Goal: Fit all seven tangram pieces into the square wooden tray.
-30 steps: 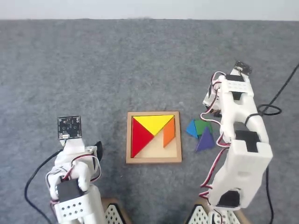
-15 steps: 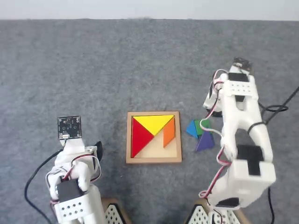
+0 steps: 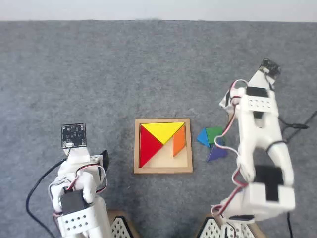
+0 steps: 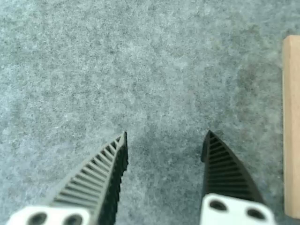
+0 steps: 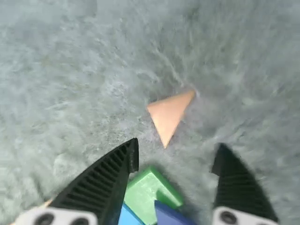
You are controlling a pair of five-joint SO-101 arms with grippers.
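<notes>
The right fingers (image 5: 105, 176) hang apart over a pale triangle (image 5: 169, 115) and green piece (image 5: 149, 190) right of the tray (image 3: 163, 170), the arm having swung toward the worktop's right edge. Four pieces await placing. The left fingers (image 4: 105, 178) gape left of the tray.

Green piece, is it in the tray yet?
No, the green piece lies on the mat beside the tray.
</notes>
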